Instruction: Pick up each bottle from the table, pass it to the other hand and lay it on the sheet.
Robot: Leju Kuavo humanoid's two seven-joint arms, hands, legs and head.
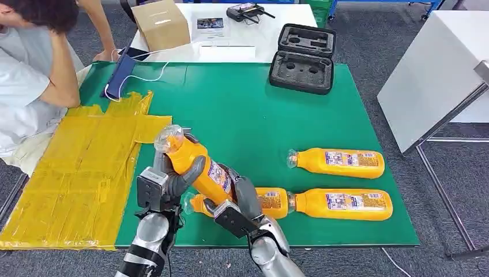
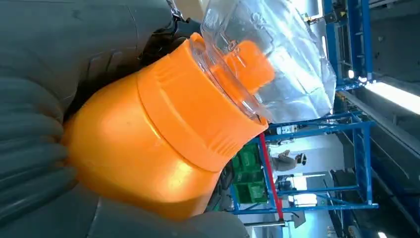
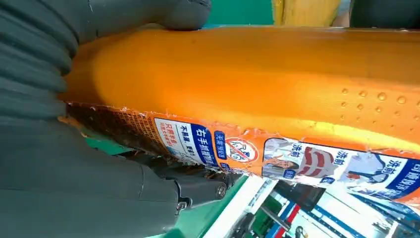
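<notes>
1. Head view: both hands meet on one orange bottle (image 1: 196,167) raised above the near edge of the green mat (image 1: 242,109). The bottle is tilted, its clear cap pointing up toward the yellow sheet (image 1: 75,173). The left hand (image 1: 167,182) wraps the upper part below the neck; the right hand (image 1: 239,205) grips the lower, labelled part. Three more orange bottles lie on their sides on the mat: one (image 1: 337,162) farther off to the right, one (image 1: 343,203) near the front edge, and a third (image 1: 271,202) just beside it, partly hidden behind the right hand. An open black foam case (image 1: 303,57) sits at the mat's far edge, with a cardboard box (image 1: 161,23) on the white table (image 1: 230,55) beyond. A person (image 1: 32,75) leans in at the far left.

2. Left wrist view: the left hand (image 2: 44,124) closes around the held bottle's shoulder (image 2: 143,148), grey thumb and ribbed cover against the orange plastic just below the collar and clear cap.

3. Right wrist view: the right hand (image 3: 64,163) clasps the bottle's body (image 3: 237,79), fingers lying along the printed label.
</notes>
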